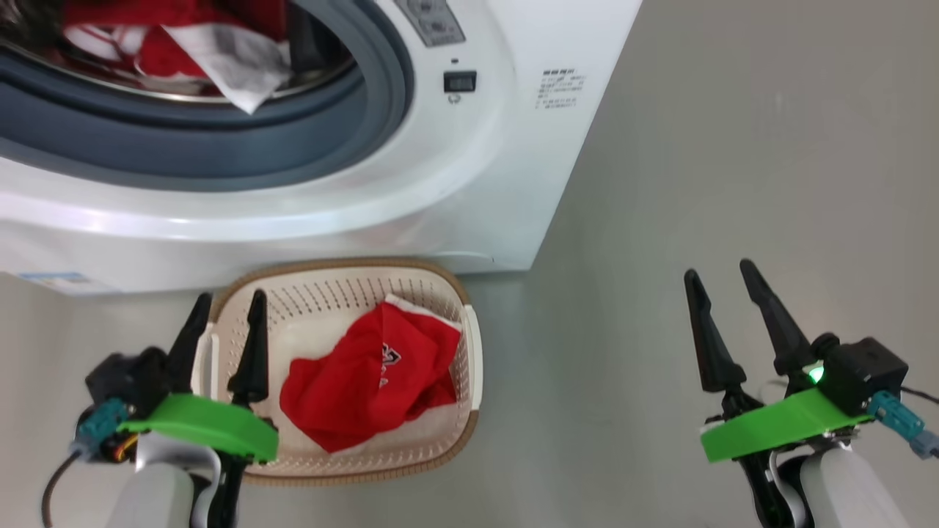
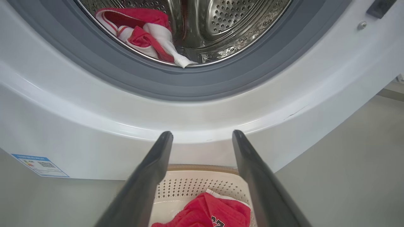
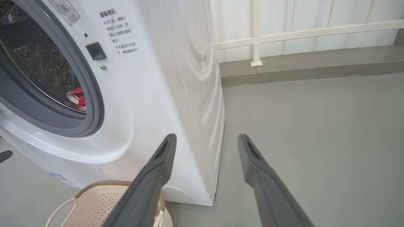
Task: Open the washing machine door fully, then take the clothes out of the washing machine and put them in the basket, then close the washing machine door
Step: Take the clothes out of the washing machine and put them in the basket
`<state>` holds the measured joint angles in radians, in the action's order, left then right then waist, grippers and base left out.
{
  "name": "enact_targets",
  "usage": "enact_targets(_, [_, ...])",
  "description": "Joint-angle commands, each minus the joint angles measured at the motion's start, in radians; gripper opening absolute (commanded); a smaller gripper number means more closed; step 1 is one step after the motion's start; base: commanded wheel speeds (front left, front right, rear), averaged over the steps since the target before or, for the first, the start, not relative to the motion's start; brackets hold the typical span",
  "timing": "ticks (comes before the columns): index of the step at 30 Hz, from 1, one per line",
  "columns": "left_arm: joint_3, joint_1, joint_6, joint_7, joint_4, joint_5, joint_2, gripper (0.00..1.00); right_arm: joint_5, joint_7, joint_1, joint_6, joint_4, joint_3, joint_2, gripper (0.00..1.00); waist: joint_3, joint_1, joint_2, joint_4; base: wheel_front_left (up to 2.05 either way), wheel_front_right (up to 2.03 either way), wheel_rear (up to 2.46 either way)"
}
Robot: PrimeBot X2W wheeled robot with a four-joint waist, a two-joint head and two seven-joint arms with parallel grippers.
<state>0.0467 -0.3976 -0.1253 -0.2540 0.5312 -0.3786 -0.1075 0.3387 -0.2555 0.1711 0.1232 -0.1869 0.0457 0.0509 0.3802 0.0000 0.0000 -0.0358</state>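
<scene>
The white washing machine [image 1: 469,183] stands with its drum mouth uncovered; its door is out of view. Red and white clothes [image 1: 176,44] lie at the front of the steel drum [image 2: 221,19]. On the floor below it sits the cream basket [image 1: 447,290], and one red garment [image 1: 367,374] with a black-and-white print lies in it. My left gripper [image 1: 231,295] is open and empty over the basket's left rim, pointing at the machine's front. Over bare floor to the right of the machine, my right gripper [image 1: 718,268] is open and holds nothing.
Grey floor [image 1: 733,147] spreads out to the right of the machine. In the right wrist view a white railed wall [image 3: 255,34] and a low grey kerb [image 3: 300,69] close off the far side. A blue label [image 2: 41,165] sits low on the machine's front.
</scene>
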Motion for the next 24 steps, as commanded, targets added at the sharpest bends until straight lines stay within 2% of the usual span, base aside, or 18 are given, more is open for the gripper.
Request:
enact_targets(1, [-0.044,0.035,-0.005,-0.008,-0.041,0.016,-0.02,1.0,-0.018,-0.006,-0.024,0.008,0.017,0.022,-0.001,1.0,-0.054,0.0,0.0,0.007,0.0,0.0,0.0])
enact_targets(24, [-0.118,0.28,-0.005,-0.008,-0.264,0.102,0.001,1.0,-0.027,-0.006,-0.172,0.008,0.008,-0.014,-0.001,1.0,-0.211,0.0,0.0,0.03,0.0,0.0,0.0])
